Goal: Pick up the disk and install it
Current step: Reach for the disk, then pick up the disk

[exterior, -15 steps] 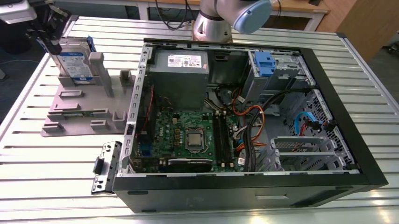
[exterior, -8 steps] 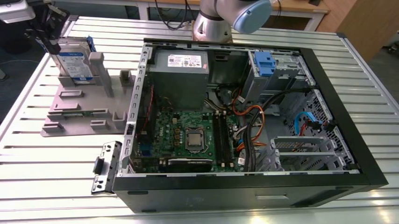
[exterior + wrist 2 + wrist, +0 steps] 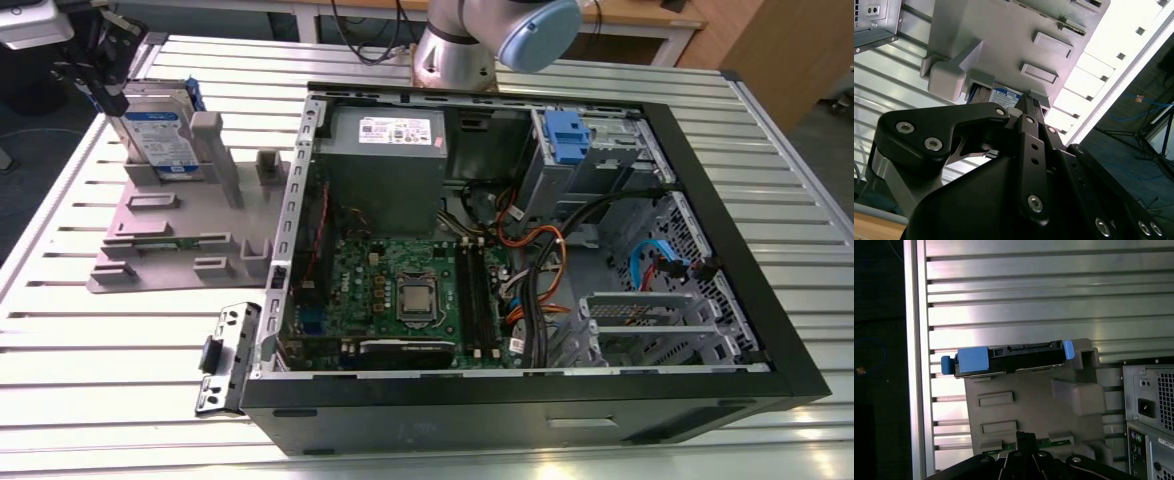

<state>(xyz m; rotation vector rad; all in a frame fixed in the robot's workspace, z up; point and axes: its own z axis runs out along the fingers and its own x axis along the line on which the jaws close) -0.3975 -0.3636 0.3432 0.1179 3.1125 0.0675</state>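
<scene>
Gripper (image 3: 1026,436), closed and empty, hovers near the disk (image 3: 151,140), which stands upright in the grey stand (image 3: 147,240), beside the open computer case (image 3: 534,410) holding its motherboard (image 3: 400,265).

Little print is legible anywhere; the disk (image 3: 158,140), upright in the grey stand (image 3: 174,225) near the far corner of the worktop (image 3: 120,340) at the exterior view's left, bears a white-and-blue label (image 3: 150,125) too small to read there; the second wrist view shows its dark print (image 3: 1005,96), a capacity ending in "TB", its figure unreadable; the white sticker (image 3: 398,128) on the grey metal box (image 3: 387,175) inside the computer case (image 3: 747,300) is indistinct.
</scene>
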